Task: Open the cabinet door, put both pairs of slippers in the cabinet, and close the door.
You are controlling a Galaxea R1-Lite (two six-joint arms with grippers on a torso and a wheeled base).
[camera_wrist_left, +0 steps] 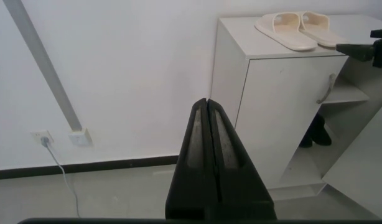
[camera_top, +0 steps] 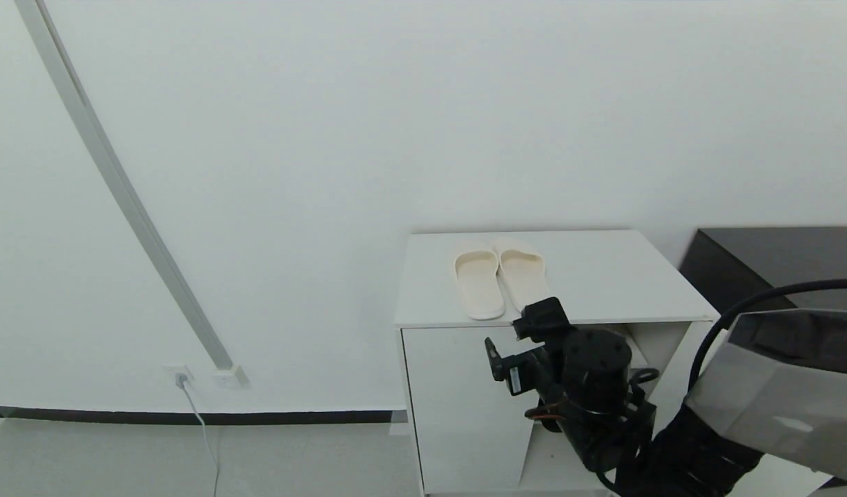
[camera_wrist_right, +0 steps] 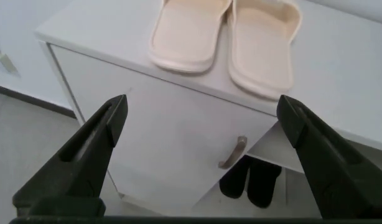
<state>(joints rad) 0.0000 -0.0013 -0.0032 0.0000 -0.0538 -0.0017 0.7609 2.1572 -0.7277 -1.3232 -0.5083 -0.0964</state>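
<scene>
A cream pair of slippers (camera_top: 499,277) (camera_wrist_left: 295,28) (camera_wrist_right: 225,38) lies side by side on top of the white cabinet (camera_top: 602,276) (camera_wrist_left: 241,43). The cabinet's left door (camera_top: 458,407) (camera_wrist_right: 172,137), with a curved handle (camera_wrist_right: 232,153) (camera_wrist_left: 326,88), is closed. Its right half stands open, and a black pair of slippers (camera_wrist_right: 250,180) (camera_wrist_left: 315,134) stands on a lower shelf inside. My right gripper (camera_top: 511,338) (camera_wrist_right: 202,102) hangs open in front of the cabinet's top edge, just below the cream pair. My left gripper (camera_wrist_left: 207,124) is shut and empty, well back from the cabinet.
A white wall is behind the cabinet, with a grey cable duct (camera_top: 119,186) and a socket with a cord (camera_top: 181,379) at the left. A dark piece of furniture (camera_top: 775,262) stands right of the cabinet. Bare floor (camera_top: 188,455) lies to the left.
</scene>
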